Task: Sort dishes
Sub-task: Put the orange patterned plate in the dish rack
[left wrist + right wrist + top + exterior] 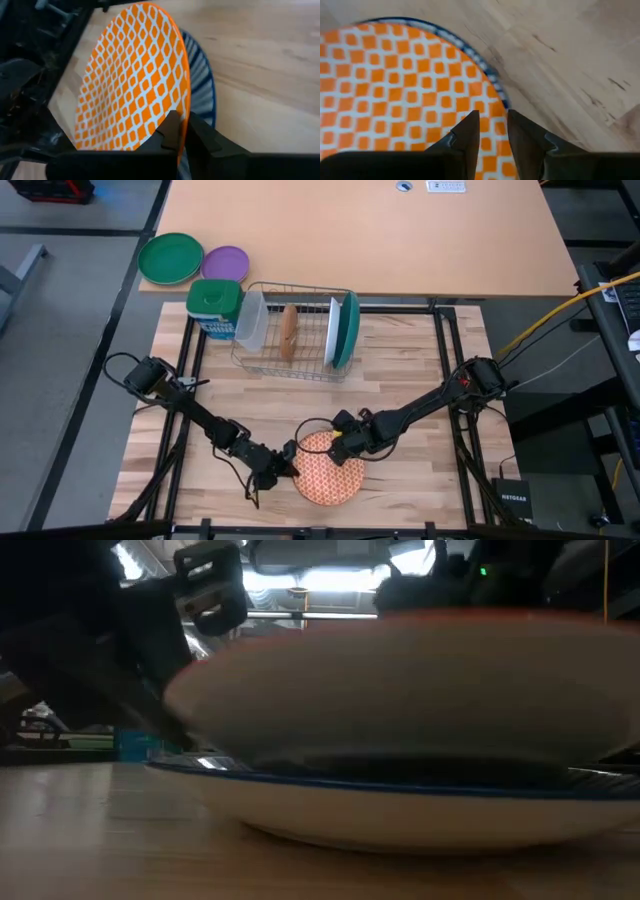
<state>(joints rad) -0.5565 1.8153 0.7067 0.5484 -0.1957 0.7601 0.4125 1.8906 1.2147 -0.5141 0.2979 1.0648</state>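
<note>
The orange plate (329,466) sits near the front edge of the worktop (400,360), on top of a blue-rimmed plate (202,95). It is tipped up on one side. The left hand (181,131) is clamped on its rim, one finger on each face. The right hand (489,131) is over the plate's other side with its fingers a little apart, and I cannot tell if they touch the plate.

The plate looks hard, smooth and easy to break. It may slip, so the rim is the best place to hold it.

The teal plate (349,328), white plate (332,331) and brown plate (289,331) stand on edge in the wire rack (262,358) at the back.
</note>
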